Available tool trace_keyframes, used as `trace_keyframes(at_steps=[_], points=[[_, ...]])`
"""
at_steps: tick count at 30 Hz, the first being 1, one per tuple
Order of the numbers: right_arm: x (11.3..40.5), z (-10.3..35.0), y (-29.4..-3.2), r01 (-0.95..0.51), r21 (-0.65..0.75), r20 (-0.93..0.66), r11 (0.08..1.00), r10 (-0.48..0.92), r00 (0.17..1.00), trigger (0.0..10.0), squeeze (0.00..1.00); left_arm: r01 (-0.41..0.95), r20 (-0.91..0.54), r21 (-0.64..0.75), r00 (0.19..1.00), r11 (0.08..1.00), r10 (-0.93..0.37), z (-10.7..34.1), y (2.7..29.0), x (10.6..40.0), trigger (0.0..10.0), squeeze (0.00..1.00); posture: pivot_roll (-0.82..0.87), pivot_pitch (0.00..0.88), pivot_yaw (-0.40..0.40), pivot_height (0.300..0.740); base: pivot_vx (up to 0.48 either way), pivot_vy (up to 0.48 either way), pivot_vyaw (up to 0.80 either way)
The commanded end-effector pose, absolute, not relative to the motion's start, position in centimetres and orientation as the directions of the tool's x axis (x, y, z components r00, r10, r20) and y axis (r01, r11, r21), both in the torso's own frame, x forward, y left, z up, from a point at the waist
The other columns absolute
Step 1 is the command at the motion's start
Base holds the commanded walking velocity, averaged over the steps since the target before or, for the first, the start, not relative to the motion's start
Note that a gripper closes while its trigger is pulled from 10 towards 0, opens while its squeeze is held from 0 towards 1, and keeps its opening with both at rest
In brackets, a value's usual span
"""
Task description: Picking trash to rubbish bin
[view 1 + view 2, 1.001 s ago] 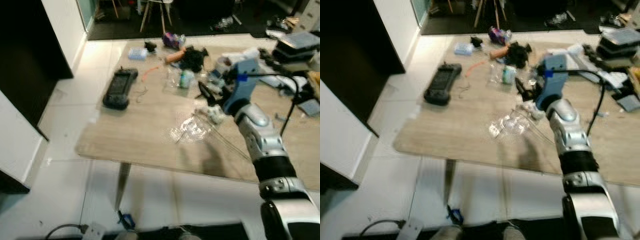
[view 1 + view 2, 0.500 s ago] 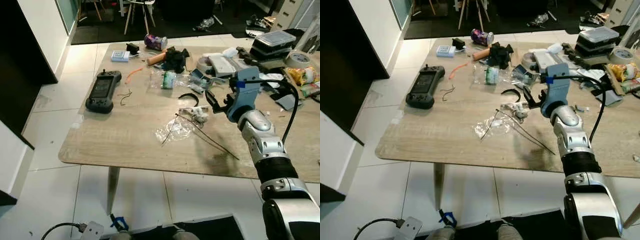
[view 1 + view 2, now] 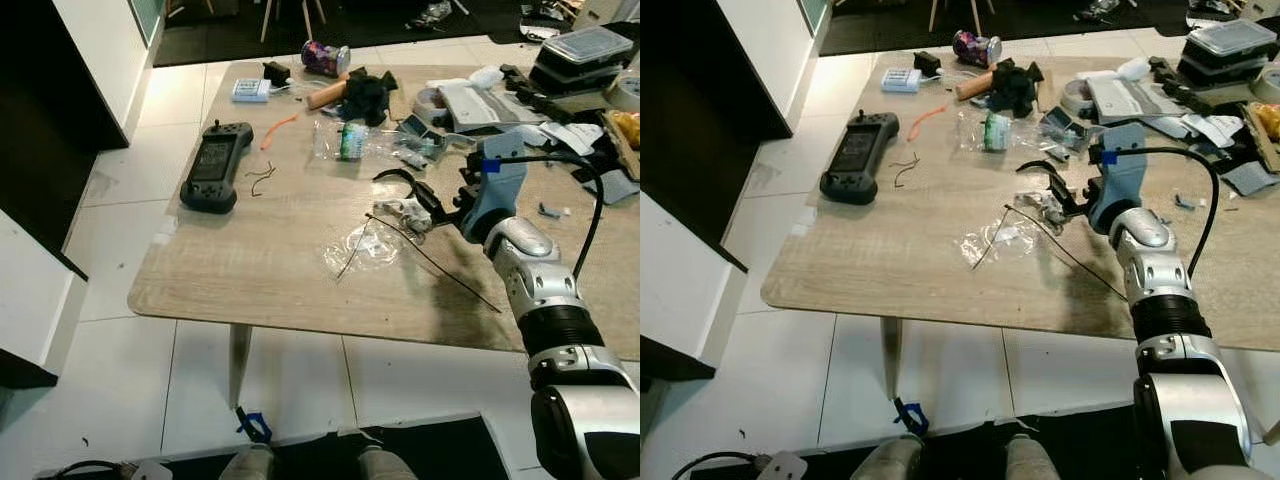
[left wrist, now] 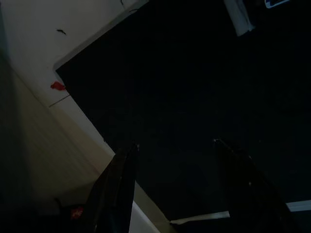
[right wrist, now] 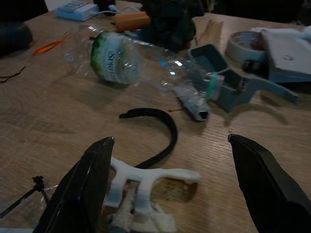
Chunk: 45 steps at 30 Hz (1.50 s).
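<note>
My right gripper (image 5: pixel 167 189) hovers low over the light wooden table (image 3: pixel 250 270), its two black fingers (image 5: pixel 85 187) spread wide with nothing between them. Just under and ahead of it lies a small white plastic bracket piece (image 5: pixel 146 182) on crumpled white scraps, and beyond that a curved black strap (image 5: pixel 158 131) arching across the wood. Farther on rests the clear plastic bottle with a green-and-white label (image 5: pixel 121 60), lying on its side; its long axis runs across my line of sight, about parallel to the table's far edge, though I cannot tell which end carries the cap. Beside my gripper, toward the table's near edge, sits a crumpled clear plastic wrapper (image 3: pixel 365 245), with a long thin black wire (image 3: pixel 440 268) lying diagonally next to it. A black handheld controller (image 3: pixel 215 165) lies well apart near the table's left side. My left gripper (image 4: pixel 175 160) hangs in the dark, fingers apart
</note>
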State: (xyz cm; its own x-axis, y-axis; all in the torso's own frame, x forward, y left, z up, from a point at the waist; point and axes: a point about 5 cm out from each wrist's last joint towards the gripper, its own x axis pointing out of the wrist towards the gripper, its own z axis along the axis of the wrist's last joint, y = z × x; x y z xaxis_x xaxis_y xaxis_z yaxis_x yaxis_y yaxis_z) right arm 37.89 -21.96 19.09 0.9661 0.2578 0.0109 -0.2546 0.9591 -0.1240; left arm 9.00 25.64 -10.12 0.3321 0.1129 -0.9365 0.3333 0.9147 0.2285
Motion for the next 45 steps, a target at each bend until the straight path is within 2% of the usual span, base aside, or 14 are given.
trace_keyframes(at_steps=[1,3,5,16,22,28,29,30,31,32,40,45], points=[[37.9,18.8,-21.9,-0.277,-0.126,-0.007,0.952,0.279,0.96,10.0,0.0,0.345,-0.943,0.238,0.306,0.908,0.131,-10.0,26.7,8.0,10.0,0.0,0.06,0.215,0.08,0.74,0.0,0.0,0.0],[37.7,18.5,-21.3,-0.349,-0.121,-0.009,0.929,0.35,0.937,10.0,0.0,0.359,-0.941,0.237,0.315,0.903,0.121,-9.9,26.7,8.1,10.0,0.0,0.07,0.226,0.081,0.74,0.0,0.0,0.0],[37.6,18.2,-21.1,-0.364,-0.13,-0.023,0.922,0.364,0.931,10.0,0.0,0.364,-0.94,0.236,0.32,0.901,0.116,-9.9,26.7,8.1,10.0,0.0,0.07,0.233,0.084,0.74,0.0,0.0,0.0],[38.0,16.4,-21.2,-0.31,-0.139,-0.13,0.941,0.293,0.947,10.0,0.0,0.374,-0.944,0.229,0.309,0.899,0.112,-9.9,26.9,7.5,10.0,0.0,0.08,0.252,0.095,0.74,0.0,0.0,0.0],[38.0,15.2,-19.9,-0.33,-0.101,-0.17,0.938,0.311,0.935,10.0,0.0,0.368,-0.946,0.231,0.303,0.901,0.119,-9.8,27.5,7.0,10.0,0.0,0.1,0.26,0.095,0.74,0.0,0.0,0.0],[38.1,14.9,-19.8,-0.312,-0.095,-0.188,0.945,0.291,0.938,10.0,0.0,0.364,-0.946,0.232,0.301,0.902,0.122,-9.8,27.7,6.8,10.0,0.0,0.1,0.259,0.095,0.74,0.0,0.0,0.0],[38.2,14.9,-19.9,-0.3,-0.096,-0.196,0.949,0.278,0.94,9.1,0.0,0.363,-0.946,0.232,0.301,0.902,0.122,-9.7,27.8,6.8,10.0,0.0,0.1,0.256,0.092,0.74,0.0,0.0,0.0],[38.2,14.9,-20.0,-0.293,-0.097,-0.202,0.951,0.269,0.942,1.2,0.0,0.363,-0.946,0.232,0.301,0.903,0.122,-9.7,27.8,6.7,10.0,0.0,0.1,0.256,0.092,0.74,0.0,0.0,0.0],[38.2,14.9,-20.0,-0.293,-0.097,-0.202,0.951,0.269,0.942,1.2,0.0,0.363,-0.946,0.232,0.301,0.903,0.122,-9.7,27.8,6.7,10.0,0.0,0.1,0.256,0.092,0.74,0.0,0.0,0.0],[38.2,14.8,-20.1,-0.288,-0.098,-0.214,0.953,0.262,0.941,0.0,0.0,0.363,-0.946,0.231,0.302,0.903,0.121,-9.7,27.8,6.7,10.0,0.0,0.09,0.256,0.092,0.74,0.0,0.0,0.0],[37.8,13.2,-21.6,-0.233,-0.128,-0.338,0.964,0.179,0.924,0.0,0.0,0.367,-0.944,0.232,0.308,0.901,0.118,-9.7,27.7,7.1,10.0,0.0,0.08,0.212,0.087,0.74,0.0,0.0,0.0],[37.8,13.2,-21.7,-0.229,-0.126,-0.337,0.965,0.175,0.925,0.0,0.0,0.37,-0.94,0.235,0.322,0.899,0.113,-9.7,27.4,7.7,10.0,0.0,0.08,0.213,0.089,0.74,0.0,0.0,0.0]])
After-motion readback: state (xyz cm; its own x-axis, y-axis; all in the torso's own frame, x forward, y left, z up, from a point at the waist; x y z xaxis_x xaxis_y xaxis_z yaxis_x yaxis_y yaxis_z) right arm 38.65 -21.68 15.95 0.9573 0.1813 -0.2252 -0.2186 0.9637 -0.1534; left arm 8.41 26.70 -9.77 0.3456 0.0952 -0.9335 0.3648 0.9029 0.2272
